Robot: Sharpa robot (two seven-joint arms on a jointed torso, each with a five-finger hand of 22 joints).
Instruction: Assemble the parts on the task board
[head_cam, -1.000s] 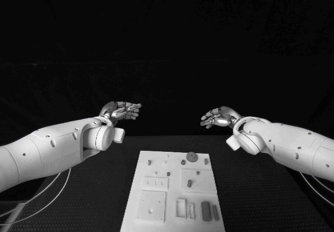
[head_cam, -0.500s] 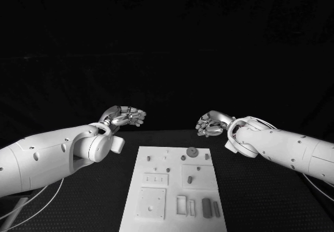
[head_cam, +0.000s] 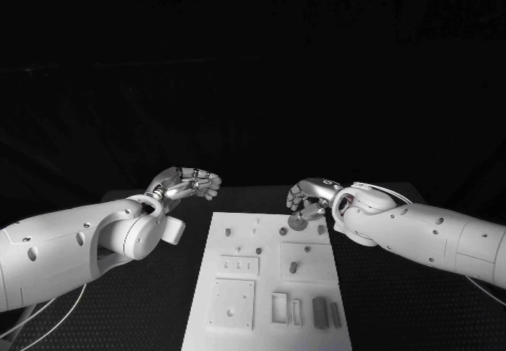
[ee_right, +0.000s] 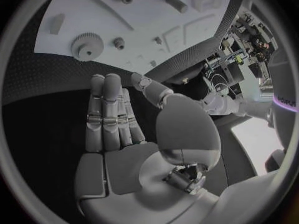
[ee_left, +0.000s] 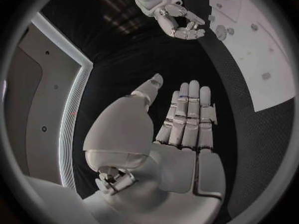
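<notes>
Reaching for the gear looks like the step in hand, w/ the right robot hand [head_cam: 308, 199] hanging over the far right corner of the task board [head_cam: 245, 252]. To do it well, I'd say: come down slow, straight over the round toothed gear [ee_right: 86, 46], fingers spread enough to clear its rim, then close evenly from 2 sides so it doesn't skid on the smooth white plate. Small pegs sit close by, e.g. the peg [ee_right: 118, 44] just beside the gear, so a sloppy approach could knock them.

Right robot hand: fingers bent and together, thumb apart, holding nothing, per its wrist view. Gear lies on the board just beyond those fingertips, not touching as far as I can tell; from the head view the hand partly covers it.

Left robot hand [head_cam: 186, 183] hovers near the board's far left corner, off the plate, over the black bench [head_cam: 390, 300]. Its wrist view shows flat, extended fingers w/ nothing in them.

Other parts: 2 dark oblong pieces [head_cam: 319, 311] lie at the near right end of the board, well apart from both hands. Board runs lengthwise between the arms, approx. centred.
</notes>
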